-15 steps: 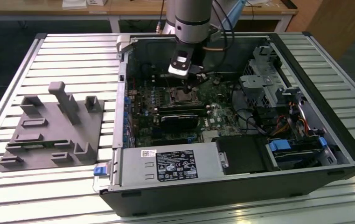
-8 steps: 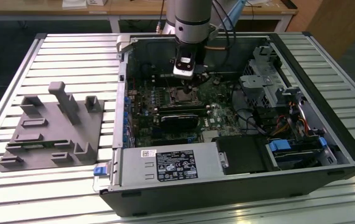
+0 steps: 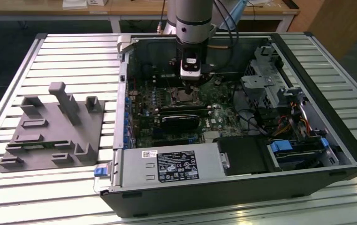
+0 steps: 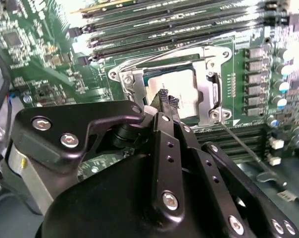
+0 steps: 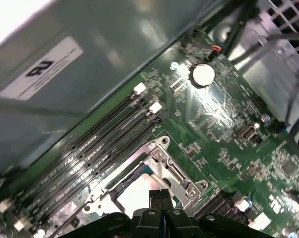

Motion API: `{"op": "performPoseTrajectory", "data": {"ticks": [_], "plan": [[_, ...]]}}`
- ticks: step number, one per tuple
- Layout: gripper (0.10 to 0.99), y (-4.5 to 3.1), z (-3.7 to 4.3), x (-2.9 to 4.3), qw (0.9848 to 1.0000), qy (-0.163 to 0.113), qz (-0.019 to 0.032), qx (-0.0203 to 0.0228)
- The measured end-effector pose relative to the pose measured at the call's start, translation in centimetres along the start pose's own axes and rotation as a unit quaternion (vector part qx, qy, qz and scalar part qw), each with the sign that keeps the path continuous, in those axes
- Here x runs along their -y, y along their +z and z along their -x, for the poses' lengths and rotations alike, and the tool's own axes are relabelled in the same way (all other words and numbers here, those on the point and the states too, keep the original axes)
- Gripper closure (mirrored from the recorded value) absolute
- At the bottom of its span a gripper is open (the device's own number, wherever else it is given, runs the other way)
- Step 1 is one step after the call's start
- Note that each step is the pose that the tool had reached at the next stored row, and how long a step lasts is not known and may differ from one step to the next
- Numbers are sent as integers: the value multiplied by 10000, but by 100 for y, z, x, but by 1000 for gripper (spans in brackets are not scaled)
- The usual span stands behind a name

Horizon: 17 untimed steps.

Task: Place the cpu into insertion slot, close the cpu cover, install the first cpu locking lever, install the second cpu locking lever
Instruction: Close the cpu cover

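On the exterior view's left, a grey fixture plate (image 3: 50, 126) sits on the slatted table (image 3: 15, 70), right beside the open computer case (image 3: 228, 197). I judge it a parking place for parts, set within the arm's work area. Further right, the gripper (image 3: 189, 80) hangs straight down over the insertion slot (image 3: 182, 96) on the motherboard. In the second wrist view its fingers (image 4: 162, 124) are pressed together with nothing between them, the tips poised just above the cpu (image 4: 181, 84), which lies flat in the slot. The cpu cover (image 4: 212, 94) looks folded down around it (its cut-out leaves the metal top bare), so closed tips suit pushing, not grasping. To the right, a thin wire lever (image 4: 243, 144) angles away from the socket and is apparently unlatched. At the exterior view's right stands the drive cage (image 3: 266, 84).
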<state>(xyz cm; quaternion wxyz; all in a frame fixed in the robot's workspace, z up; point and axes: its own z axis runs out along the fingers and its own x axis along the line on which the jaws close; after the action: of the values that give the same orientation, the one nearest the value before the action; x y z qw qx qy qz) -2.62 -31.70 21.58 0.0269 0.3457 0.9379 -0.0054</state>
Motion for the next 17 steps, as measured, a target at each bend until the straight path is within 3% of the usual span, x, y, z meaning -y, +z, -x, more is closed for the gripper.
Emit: {"op": "performPoseTrajectory", "data": {"ticks": [5, 9, 12, 17], "plan": [[980, 0, 0, 0, 9990, -449, 11, 7], [980, 1, 0, 0, 9967, -817, 21, 13], [980, 2, 0, 0, 9941, -1085, 31, 15], [980, 9, -1, 1, 9881, -1535, 56, 13]]}}
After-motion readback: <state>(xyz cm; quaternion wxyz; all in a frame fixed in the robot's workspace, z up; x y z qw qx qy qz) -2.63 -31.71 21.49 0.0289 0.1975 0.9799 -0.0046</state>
